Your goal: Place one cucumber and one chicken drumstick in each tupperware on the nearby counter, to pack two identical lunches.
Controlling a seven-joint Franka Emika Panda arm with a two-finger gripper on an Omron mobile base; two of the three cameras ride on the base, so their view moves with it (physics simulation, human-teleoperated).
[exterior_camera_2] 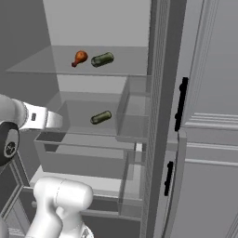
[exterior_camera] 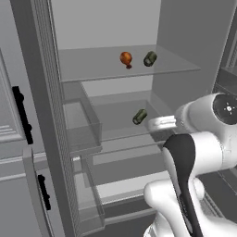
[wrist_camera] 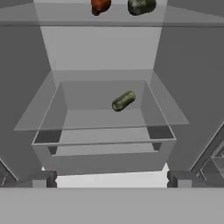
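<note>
An open fridge holds the food. On the upper glass shelf (exterior_camera: 92, 67) lie a brown chicken drumstick (exterior_camera: 126, 59) (exterior_camera_2: 80, 58) (wrist_camera: 100, 5) and, beside it, a dark green cucumber (exterior_camera: 149, 59) (exterior_camera_2: 102, 59) (wrist_camera: 141, 6). A second cucumber (exterior_camera: 140, 116) (exterior_camera_2: 101, 117) (wrist_camera: 124, 101) lies one level lower, on the lower glass shelf. My gripper (wrist_camera: 113, 180) is open and holds nothing. It hangs in front of that shelf, short of the lower cucumber and pointing at it. The tupperware and the counter are out of view.
Clear door bins (exterior_camera: 83, 127) (exterior_camera_2: 132, 116) hang on the open fridge door. Grey cabinet fronts with black handles (exterior_camera: 22, 113) (exterior_camera_2: 180, 104) flank the fridge. The fridge's side walls close in on both sides of the hand, and drawers lie below.
</note>
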